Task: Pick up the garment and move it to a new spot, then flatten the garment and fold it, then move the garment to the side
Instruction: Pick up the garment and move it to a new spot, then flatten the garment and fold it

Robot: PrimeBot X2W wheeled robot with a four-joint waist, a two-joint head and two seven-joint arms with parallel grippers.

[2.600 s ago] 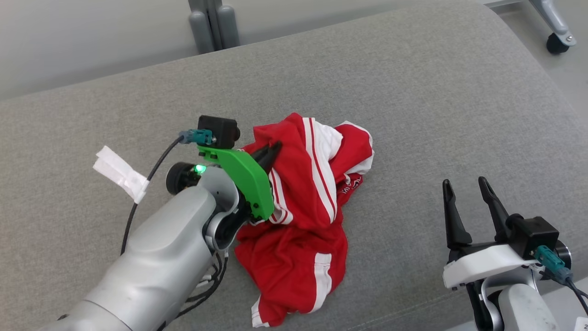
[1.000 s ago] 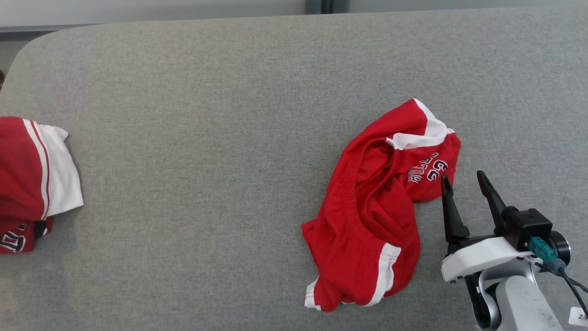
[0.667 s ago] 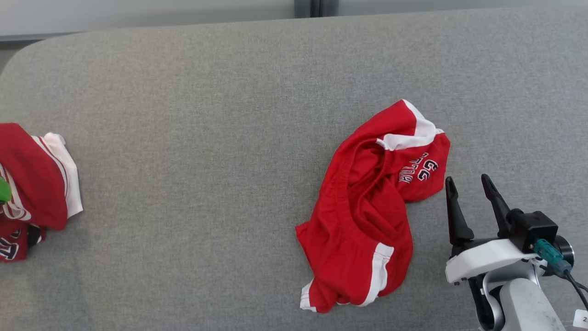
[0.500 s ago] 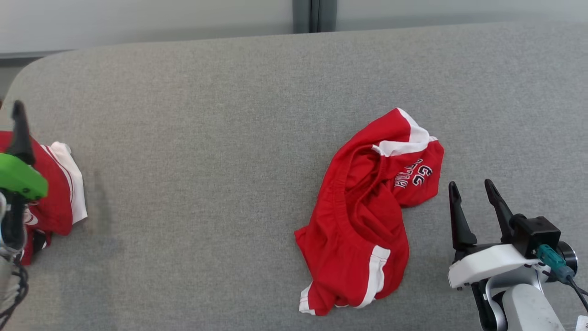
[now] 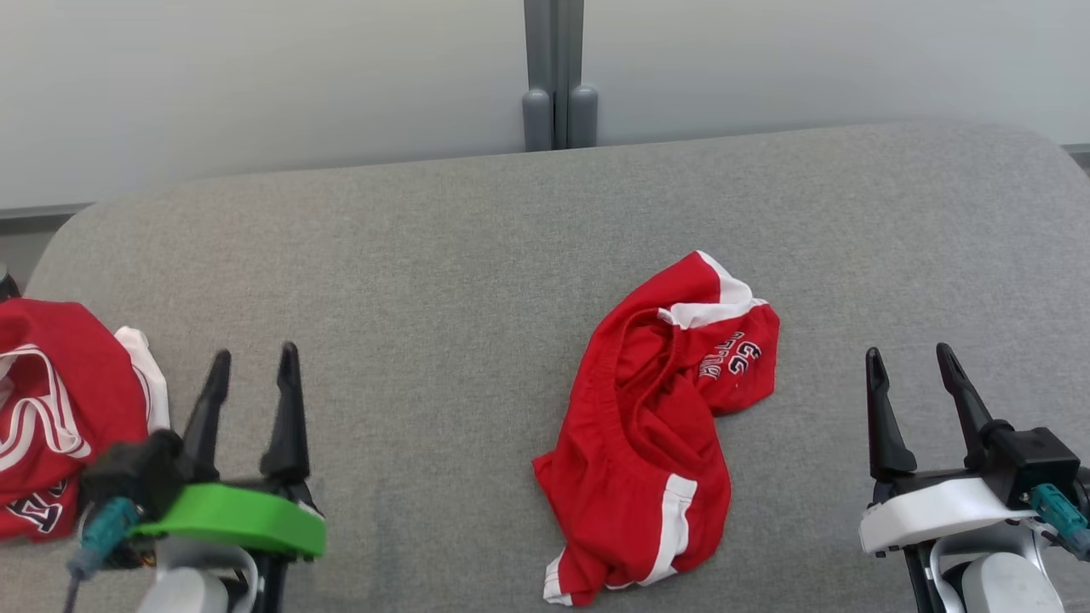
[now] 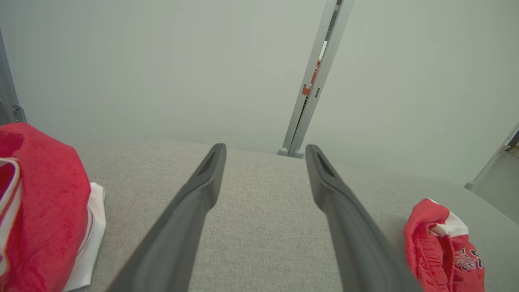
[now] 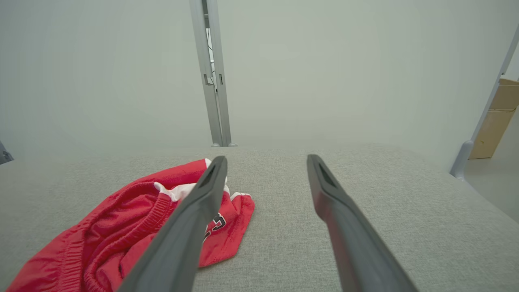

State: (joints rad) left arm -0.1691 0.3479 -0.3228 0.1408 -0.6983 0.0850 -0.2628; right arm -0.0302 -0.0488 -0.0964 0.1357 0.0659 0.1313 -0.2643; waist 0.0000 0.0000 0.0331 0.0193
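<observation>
Head view: your left gripper (image 5: 255,351) gapes empty beside the bunched red garment (image 5: 60,417) at the left edge; the right gripper (image 5: 908,349), equally spread and empty, sits right of the crumpled red shorts (image 5: 656,434). Left wrist view: garment left, shorts right. Right wrist view: shorts left.

The garment (image 5: 647,426) is seen in red with white bands and dark lettering, as is the second garment (image 5: 51,417) at the left. The tabletop (image 5: 409,281) is covered in plain grey weave.
</observation>
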